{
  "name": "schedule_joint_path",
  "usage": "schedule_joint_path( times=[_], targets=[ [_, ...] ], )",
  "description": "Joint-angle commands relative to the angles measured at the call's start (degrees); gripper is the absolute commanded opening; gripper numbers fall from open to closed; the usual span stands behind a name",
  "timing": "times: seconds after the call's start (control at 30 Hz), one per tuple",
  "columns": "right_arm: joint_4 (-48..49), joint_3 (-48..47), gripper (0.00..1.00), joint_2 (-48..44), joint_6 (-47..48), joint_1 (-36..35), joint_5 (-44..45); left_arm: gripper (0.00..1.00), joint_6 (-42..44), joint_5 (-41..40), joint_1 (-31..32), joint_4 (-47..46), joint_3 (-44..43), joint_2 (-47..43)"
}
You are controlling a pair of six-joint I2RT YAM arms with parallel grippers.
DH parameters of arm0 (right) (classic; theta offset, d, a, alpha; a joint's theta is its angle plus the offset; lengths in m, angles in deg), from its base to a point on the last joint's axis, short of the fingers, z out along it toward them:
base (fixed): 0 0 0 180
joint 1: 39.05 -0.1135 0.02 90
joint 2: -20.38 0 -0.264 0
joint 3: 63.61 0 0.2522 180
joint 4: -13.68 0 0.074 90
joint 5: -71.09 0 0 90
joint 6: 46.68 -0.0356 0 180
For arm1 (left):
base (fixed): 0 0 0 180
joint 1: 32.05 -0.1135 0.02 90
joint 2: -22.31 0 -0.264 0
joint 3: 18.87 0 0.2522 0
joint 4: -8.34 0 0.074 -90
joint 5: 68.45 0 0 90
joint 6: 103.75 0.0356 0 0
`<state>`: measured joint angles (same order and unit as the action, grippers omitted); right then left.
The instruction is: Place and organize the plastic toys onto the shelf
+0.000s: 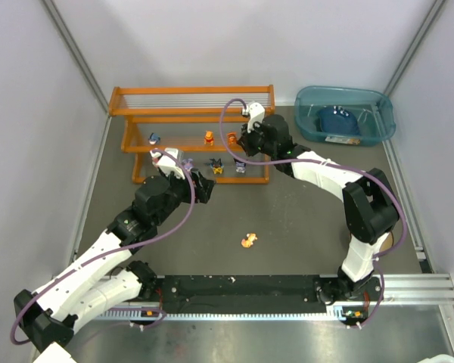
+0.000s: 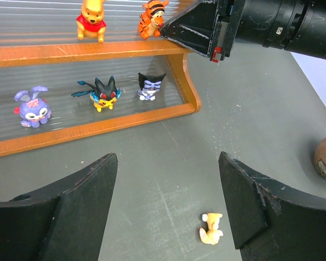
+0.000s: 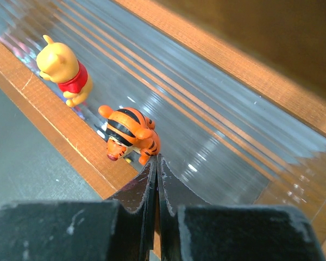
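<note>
From above, a stray toy [image 1: 248,240] is lying on the table [image 1: 303,227], apart from the shelf [image 1: 189,91]. Left wrist: the left gripper [image 2: 167,160], jaws apart, is needing centring over it. Right wrist: the right gripper [image 3: 156,163], pinched together, is sitting just beside the tiger [image 3: 129,136]; nudge gently.

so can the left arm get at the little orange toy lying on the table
Probably yes: the left gripper is open, and the orange toy lies alone on the bare table close in front of it, with nothing between.
</note>
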<state>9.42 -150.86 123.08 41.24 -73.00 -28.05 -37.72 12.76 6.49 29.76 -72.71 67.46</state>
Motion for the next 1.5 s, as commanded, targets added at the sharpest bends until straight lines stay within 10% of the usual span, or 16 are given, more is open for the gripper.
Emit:
schedule_joint_path(
  times=[0.0,0.87,1.47],
  targets=[
    [-4.14,1.78,0.0,-1.18,0.85,-0.41,-3.24,0.8,-0.29,0.18,-0.14,-3.0,-0.27,-0.23],
    [-1.94,2.74,0.0,-8.65,-0.37,-0.32,3.96,0.8,-0.99,-0.25,-0.14,-2.91,0.35,-1.38],
    [-14.94,18.11,0.13,-34.11,-11.95,-8.05,7.83,0.83,-1.78,0.27,-0.14,-3.18,1.75,-1.11]
  ],
)
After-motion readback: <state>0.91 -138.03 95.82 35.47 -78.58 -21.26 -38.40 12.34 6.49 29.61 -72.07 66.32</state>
